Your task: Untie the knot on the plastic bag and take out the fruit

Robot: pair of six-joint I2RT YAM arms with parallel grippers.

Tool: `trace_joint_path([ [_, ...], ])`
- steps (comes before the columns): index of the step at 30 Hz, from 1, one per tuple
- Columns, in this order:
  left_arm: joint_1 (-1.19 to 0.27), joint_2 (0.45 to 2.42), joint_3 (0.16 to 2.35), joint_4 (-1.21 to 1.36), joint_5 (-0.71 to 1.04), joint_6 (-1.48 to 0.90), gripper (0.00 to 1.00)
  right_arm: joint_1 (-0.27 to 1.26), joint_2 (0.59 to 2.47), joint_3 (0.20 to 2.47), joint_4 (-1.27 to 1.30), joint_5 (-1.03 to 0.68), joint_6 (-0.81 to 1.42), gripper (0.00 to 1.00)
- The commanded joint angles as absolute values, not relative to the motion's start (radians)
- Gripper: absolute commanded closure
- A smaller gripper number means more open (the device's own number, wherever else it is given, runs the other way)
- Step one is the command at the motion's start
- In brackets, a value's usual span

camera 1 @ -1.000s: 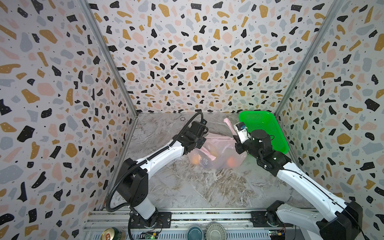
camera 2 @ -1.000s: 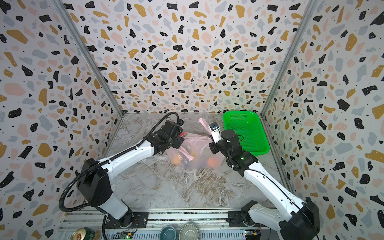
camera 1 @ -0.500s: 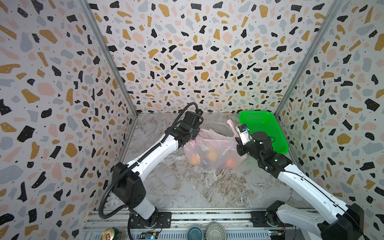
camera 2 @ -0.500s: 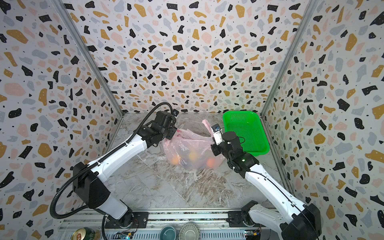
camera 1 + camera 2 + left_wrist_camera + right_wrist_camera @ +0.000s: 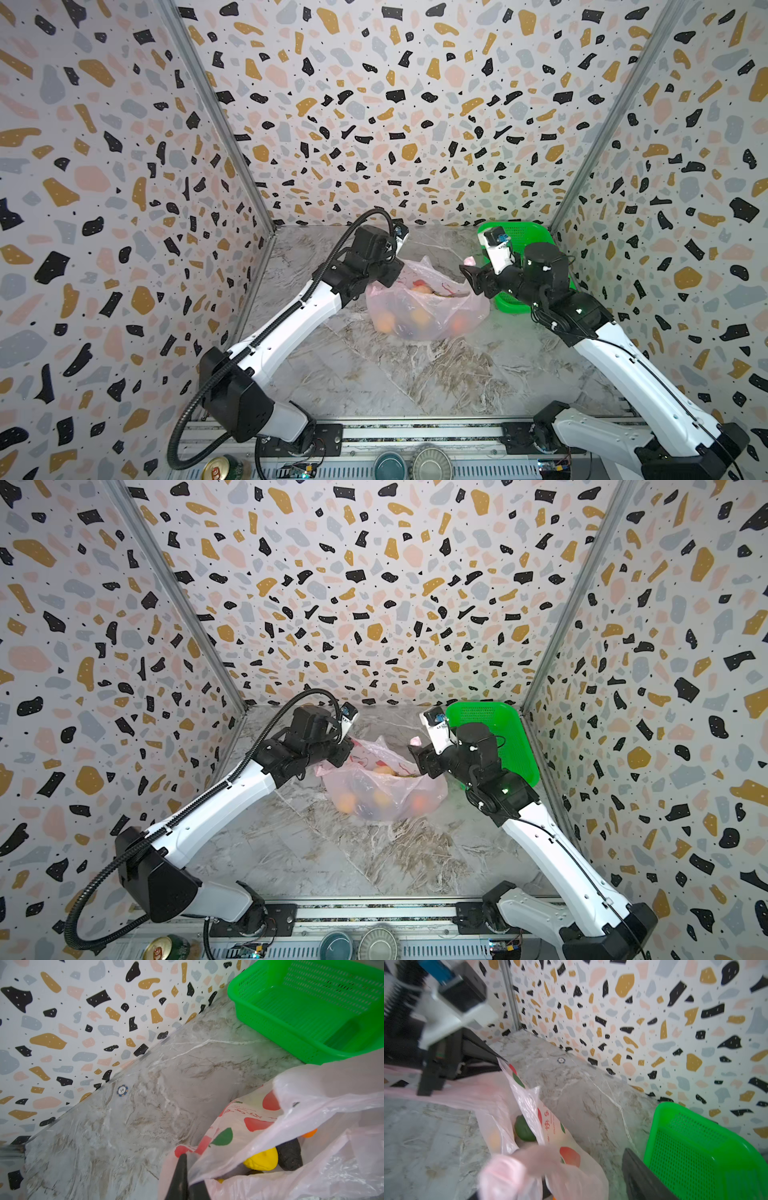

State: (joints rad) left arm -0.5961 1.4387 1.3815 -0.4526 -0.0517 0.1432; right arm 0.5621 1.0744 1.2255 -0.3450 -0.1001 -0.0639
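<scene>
Roughly left-right long axis, plastic bag (image 5: 428,320) slumped, mouth gaping upward.

White arm links (image 5: 291,322), black joint housings (image 5: 237,399), black corrugated cable conduit (image 5: 176,432), black tapered fingers (image 5: 179,1176)

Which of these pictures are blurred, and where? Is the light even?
Right wrist view: the pink strip of the plastic bag and the left arm's camera mount are smeared; the green basket is sharper. Left wrist view: sharp, the number on the poker chip reads. Both top views: sharp, evenly lit, soft shadows.
</scene>
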Motion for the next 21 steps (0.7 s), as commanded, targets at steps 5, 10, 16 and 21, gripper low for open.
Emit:
trace_joint_path([
  [5,-0.595,1.389,1.357,-0.337,0.089,0.162,1.0,0.574,1.274,1.449,-0.366,-0.296,-0.263,0.19],
  [10,-0.595,1.372,1.33,-0.32,0.1,0.165,1.0,0.58,1.444,1.583,-0.472,-0.406,-0.364,0.17],
  [16,-0.595,1.379,1.338,-0.314,0.114,0.165,1.0,0.613,1.492,1.533,-0.493,-0.531,-0.384,0.17],
  [21,-0.595,1.375,1.34,-0.3,0.121,0.162,1.0,0.622,1.512,1.45,-0.433,-0.515,-0.357,0.18],
])
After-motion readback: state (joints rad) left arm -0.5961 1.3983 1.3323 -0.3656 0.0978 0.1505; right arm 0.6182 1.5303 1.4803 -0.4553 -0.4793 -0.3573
